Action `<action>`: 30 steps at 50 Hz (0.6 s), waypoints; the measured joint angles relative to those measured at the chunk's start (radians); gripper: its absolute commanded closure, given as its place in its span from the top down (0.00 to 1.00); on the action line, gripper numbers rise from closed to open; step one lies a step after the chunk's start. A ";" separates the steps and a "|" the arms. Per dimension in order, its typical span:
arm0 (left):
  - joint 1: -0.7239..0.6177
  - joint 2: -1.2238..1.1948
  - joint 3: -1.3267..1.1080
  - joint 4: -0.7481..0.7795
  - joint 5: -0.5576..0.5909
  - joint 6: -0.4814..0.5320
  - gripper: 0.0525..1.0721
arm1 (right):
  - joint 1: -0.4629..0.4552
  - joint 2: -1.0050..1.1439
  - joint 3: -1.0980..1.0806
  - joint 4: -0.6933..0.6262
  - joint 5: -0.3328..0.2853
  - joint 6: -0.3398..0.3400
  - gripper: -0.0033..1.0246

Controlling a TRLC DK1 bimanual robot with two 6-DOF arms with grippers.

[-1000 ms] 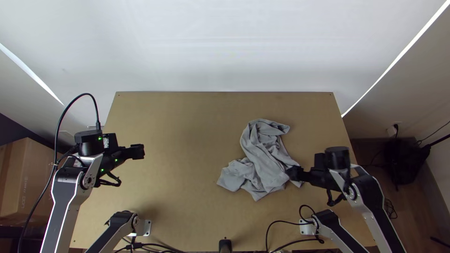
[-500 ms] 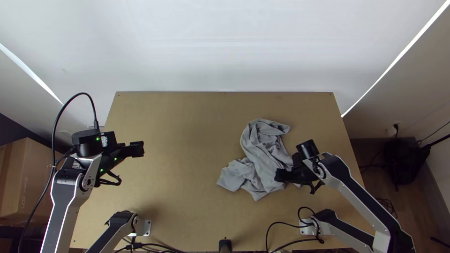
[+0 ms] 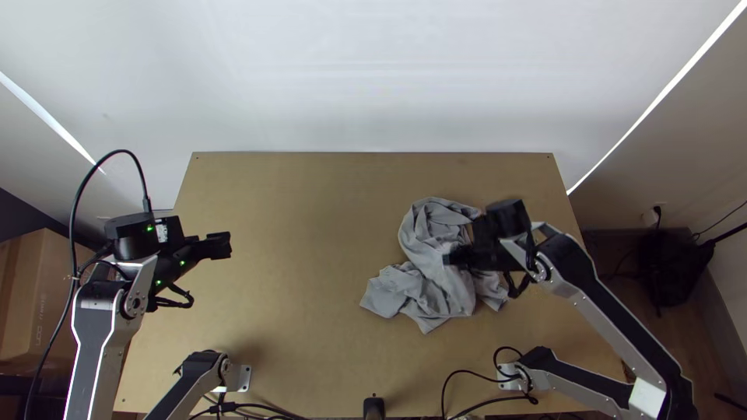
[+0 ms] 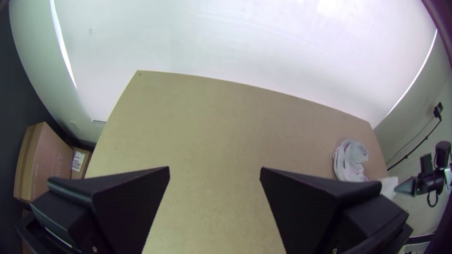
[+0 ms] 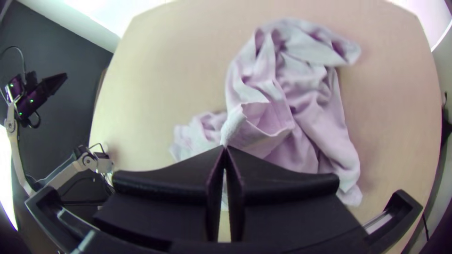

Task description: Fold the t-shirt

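T-shirt [image 3: 436, 292], bunched toward the tabletop's right edge [image 3: 559, 193] and pinched by the right gripper [image 5: 225, 146], wants slow lifting; left gripper [image 4: 215, 169] gapes.

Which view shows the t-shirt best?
Right wrist view: the t-shirt is large, a bit pinched in the right gripper. Top view: bunched, partly hidden by that gripper. Left wrist view: small, partly hidden.

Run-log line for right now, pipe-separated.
right end effector: shut on pinched-up fold of grey t-shirt | left end effector: open, away from cloth | state: bunched on wooden table, unfolded
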 measured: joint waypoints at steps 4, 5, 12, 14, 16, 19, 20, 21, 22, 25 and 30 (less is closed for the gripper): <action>0.000 0.000 0.016 0.000 0.000 0.000 0.96 | 0.012 0.069 0.113 0.006 0.019 -0.013 0.03; 0.000 0.000 0.019 0.000 0.000 0.000 0.96 | 0.011 0.090 0.137 0.010 0.023 -0.021 0.03; -0.004 0.003 0.047 -0.006 0.000 0.007 0.96 | 0.026 0.253 0.294 0.048 0.061 -0.057 0.02; -0.005 0.008 0.057 -0.007 0.000 0.007 0.96 | 0.032 0.295 0.337 0.062 0.064 -0.067 0.03; -0.005 0.014 0.071 -0.007 0.000 0.007 0.96 | 0.044 0.349 0.396 0.079 0.080 -0.076 0.03; -0.005 0.022 0.090 -0.007 0.000 0.007 0.96 | 0.057 0.423 0.484 0.107 0.093 -0.086 0.02; -0.005 0.024 0.096 -0.007 0.000 0.007 0.96 | 0.061 0.449 0.520 0.116 0.095 -0.087 0.02; -0.005 0.027 0.102 -0.007 0.000 0.007 0.96 | 0.065 0.479 0.555 0.123 0.098 -0.087 0.03; -0.005 0.027 0.107 -0.007 0.000 0.007 0.96 | 0.069 0.502 0.594 0.132 0.103 -0.088 0.02; -0.005 0.029 0.120 -0.007 0.000 0.007 0.96 | 0.080 0.580 0.710 0.149 0.113 -0.091 0.03; -0.005 0.029 0.130 -0.008 0.000 0.007 0.96 | 0.103 0.711 0.912 0.154 0.120 -0.094 0.02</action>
